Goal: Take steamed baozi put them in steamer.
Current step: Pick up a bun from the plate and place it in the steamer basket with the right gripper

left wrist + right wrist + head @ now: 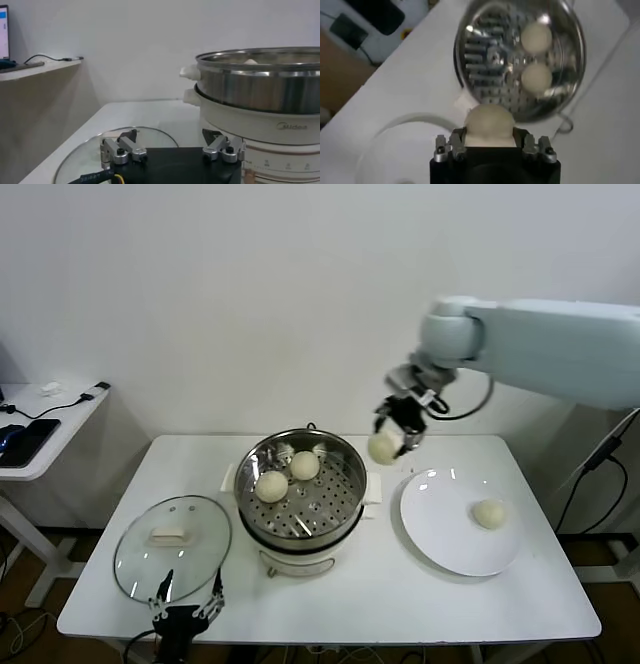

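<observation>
The steel steamer stands mid-table on its white base, and two cream steamed baozi rest on its perforated floor. My right gripper is shut on a third baozi, held in the air just past the steamer's right rim, between pot and plate. In the right wrist view that baozi sits between the fingers, with the steamer and its two buns beyond. A fourth baozi lies on the white plate. My left gripper waits open at the table's front edge.
The glass lid with a white handle lies flat left of the steamer, just ahead of the left gripper. A side table with a phone and cables stands at the far left. A wall closes the back.
</observation>
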{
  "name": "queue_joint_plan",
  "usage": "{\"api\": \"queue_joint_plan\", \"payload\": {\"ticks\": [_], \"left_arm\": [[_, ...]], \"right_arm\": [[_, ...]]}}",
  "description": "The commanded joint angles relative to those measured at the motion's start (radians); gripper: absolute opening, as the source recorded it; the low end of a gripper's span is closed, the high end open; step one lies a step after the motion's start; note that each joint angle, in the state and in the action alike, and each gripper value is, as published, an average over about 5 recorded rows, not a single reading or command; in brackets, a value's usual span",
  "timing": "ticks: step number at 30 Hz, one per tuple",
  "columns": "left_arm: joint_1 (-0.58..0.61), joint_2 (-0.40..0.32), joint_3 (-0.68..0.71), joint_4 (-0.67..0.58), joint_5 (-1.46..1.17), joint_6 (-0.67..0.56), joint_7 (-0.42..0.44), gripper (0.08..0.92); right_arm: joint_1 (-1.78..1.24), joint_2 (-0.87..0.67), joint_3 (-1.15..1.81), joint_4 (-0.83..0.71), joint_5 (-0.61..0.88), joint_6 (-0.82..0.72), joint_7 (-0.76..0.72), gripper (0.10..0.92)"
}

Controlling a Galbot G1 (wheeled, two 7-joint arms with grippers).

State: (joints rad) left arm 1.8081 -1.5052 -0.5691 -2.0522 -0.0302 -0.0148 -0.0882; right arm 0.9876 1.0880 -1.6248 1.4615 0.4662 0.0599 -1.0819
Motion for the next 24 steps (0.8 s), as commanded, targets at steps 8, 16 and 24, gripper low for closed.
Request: {"api": "queue_joint_plan", "payload": {"ticks": [8, 16, 24], "left_arm": [[0.0, 0.004, -0.008, 0.005, -0.007, 0.0, -0.001, 0.823], [0.0, 0.004, -0.011, 0.004, -0.01, -0.001, -0.001, 0.823], [-0.001, 0.006, -0.019, 0.004, -0.015, -0.002, -0.004, 0.823]], "right_arm": [[-0.206, 0.332, 0.068, -0.006, -0.269, 0.228, 0.034, 0.636], [-0.298, 0.39, 0.06, -0.158, -0.305, 0.25, 0.042, 0.636], [-0.351, 0.428, 0.057, -0.249, -0.293, 0.263, 0.043, 0.636]]}}
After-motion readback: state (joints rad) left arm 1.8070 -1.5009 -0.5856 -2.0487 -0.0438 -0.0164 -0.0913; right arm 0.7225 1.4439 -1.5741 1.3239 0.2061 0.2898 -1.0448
